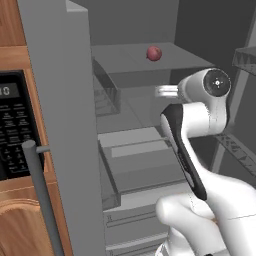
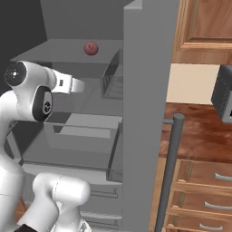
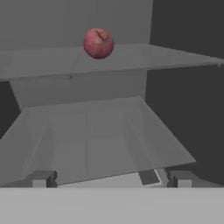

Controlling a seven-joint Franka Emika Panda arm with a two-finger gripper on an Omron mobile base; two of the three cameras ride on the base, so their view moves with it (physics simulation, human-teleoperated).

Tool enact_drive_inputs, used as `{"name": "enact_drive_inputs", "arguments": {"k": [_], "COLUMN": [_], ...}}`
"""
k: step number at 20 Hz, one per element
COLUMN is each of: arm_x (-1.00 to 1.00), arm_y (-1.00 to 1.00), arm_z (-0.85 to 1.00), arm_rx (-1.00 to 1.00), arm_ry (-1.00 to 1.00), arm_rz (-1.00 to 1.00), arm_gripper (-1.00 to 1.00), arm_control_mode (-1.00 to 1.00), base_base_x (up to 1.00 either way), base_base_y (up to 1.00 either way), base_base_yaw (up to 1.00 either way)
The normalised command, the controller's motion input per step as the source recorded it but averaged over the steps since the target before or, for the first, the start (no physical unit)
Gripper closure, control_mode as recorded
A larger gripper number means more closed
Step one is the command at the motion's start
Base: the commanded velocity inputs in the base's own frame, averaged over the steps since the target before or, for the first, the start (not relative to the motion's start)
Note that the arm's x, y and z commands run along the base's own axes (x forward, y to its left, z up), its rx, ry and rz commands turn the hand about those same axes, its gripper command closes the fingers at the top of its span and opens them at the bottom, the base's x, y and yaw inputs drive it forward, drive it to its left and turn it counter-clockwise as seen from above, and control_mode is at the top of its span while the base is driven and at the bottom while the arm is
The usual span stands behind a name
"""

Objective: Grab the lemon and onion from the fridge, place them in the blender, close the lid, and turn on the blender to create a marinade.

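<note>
Onion (image 3: 98, 43) first, because that is the thing we can see right now. It is a small round red-purple ball, and it sits on the top shelf (image 3: 175, 57) of the fridge (image 1: 55, 125). It sits halfway back on that shelf, about in the middle, with bare shelf on both sides. Nothing touches it but the shelf under it.

Our gripper (image 3: 111, 178) is inside the open fridge, low down, by the front edge of the shelf below. Its two tips stand far apart, as wide as they go, and there is nothing between them. We are not holding anything.

Now the big thing for our next move: the onion is up and ahead of our gripper. It is one shelf higher and farther back, and a tiny bit to the left in the hand view. So we think we must lift the hand up over the edge of the top shelf and then push it forward. If we go straight ahead, we think we would slide in under the shelf and miss it.

The onion is round, so it has no long side. We can pinch it from any side. It might roll if we bump it, so we should go slowly.

We cannot spot the lemon on these shelves.
</note>
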Motion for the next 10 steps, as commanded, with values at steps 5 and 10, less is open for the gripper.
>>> {"name": "enact_drive_inputs", "arguments": {"k": [5,10], "arm_x": [0.28,0.38], "arm_y": [0.00,0.07], "arm_z": [0.62,0.23], "arm_rx": [0.00,0.00], "arm_ry": [-0.11,-0.03], "arm_rz": [0.00,0.00], "arm_gripper": [-1.00,-1.00], "arm_control_mode": [-1.00,-1.00], "base_base_x": [0.00,0.00], "base_base_y": [0.00,0.00], "base_base_yaw": [0.00,0.00]}}
